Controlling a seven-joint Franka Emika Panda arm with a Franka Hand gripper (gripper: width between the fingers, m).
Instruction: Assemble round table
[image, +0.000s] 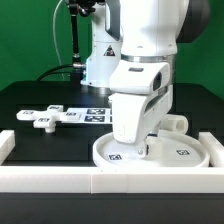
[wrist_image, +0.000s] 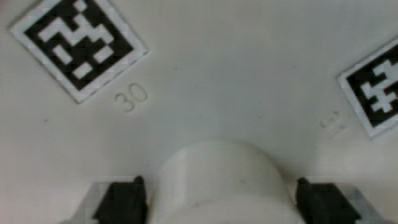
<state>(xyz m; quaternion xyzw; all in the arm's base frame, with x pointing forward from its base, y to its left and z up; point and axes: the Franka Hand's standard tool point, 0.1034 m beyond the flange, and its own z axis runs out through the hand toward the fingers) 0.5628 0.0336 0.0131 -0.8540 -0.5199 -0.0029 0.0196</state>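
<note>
One gripper (image: 138, 150) stands straight down over the middle of the disc (image: 200, 155), arm body upright above it.

Edges and room: the disc lies flat on the black tabletop (image: 30, 95). Its front rim is against or just beside the front bar (image: 100, 183); I cannot tell whether they touch. More bar pieces rise at both outer ends of that bar, boxing the disc on three sides. Open tabletop is left only behind the disc and toward the exterior view's left.

Wrist view: the disc face fills the picture, with two tags (wrist_image: 80, 45) near the corners and a raised "30" (wrist_image: 128, 95) beside one. The post (wrist_image: 222, 180) shows as a white rounded form between the dark pads (wrist_image: 121, 200). The jaws straddle it, one pad close on each flank. I cannot tell whether they pinch it or stand just off it.

Around: the foot piece (image: 42, 119) lies flat on the exterior view's left, well apart from the disc. The marker board (image: 95, 113) lies just beside it, between it and the arm. A short white stub (image: 178, 122) juts beside the gripper body on the exterior view's right; it is a loose part. It is the nearest thing on that side.
</note>
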